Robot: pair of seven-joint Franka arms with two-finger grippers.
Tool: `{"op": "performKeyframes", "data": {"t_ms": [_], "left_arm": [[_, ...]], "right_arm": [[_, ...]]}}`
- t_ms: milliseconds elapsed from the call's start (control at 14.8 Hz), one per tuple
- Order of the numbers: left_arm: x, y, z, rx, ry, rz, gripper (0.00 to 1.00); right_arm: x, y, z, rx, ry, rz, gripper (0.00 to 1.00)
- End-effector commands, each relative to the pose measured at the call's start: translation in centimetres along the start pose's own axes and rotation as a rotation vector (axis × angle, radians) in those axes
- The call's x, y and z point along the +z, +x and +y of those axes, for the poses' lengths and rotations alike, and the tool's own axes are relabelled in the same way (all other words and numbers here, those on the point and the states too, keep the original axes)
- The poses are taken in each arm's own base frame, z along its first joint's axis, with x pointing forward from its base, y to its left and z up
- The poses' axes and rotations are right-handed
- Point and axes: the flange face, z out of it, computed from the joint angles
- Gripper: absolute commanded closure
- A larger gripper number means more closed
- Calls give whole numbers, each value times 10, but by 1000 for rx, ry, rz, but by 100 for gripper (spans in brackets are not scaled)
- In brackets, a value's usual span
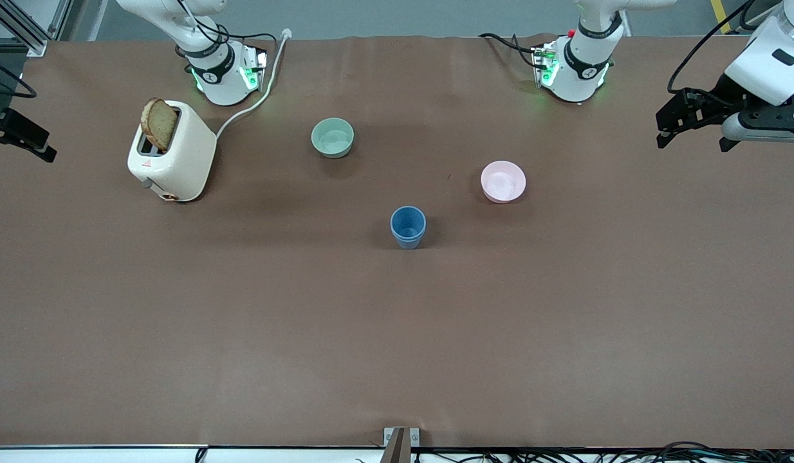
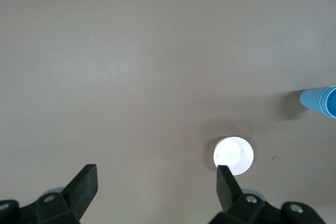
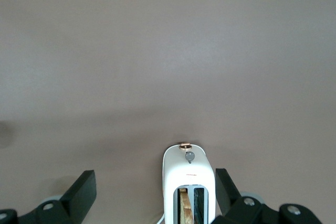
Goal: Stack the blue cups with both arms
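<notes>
Blue cups [image 1: 408, 226]: one stack visible; two bowls; left pincer [image 1: 693, 128] and right pincer [image 3: 152, 195] both wide, empty.

We saw a plain brown desk [image 1: 397, 334], a stack of matte blue cups [image 1: 408, 226], a mint-green bowl [image 1: 332, 137], a pale pink bowl [image 1: 503, 181], a cream toaster [image 1: 175, 154] holding brown toast [image 1: 159, 123], and white arms [image 1: 213, 61] banded black.

Evenly lit from overhead, bright and sharp across the brown table [image 1: 397, 334]. Soft, short shadows beside the blue cups [image 1: 408, 226] toward 3 o'clock. Pink bowl [image 2: 233, 155] blown out to white glare in the left wrist view. Muted, washed-out colours in both wrist views.
</notes>
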Motion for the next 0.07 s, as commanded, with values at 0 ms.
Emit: {"op": "performKeyframes", "data": {"t_ms": [0], "left_arm": [[-5, 2, 1, 19, -1, -4, 0]], "right_arm": [[0, 0, -1, -8, 15, -11, 0]]}}
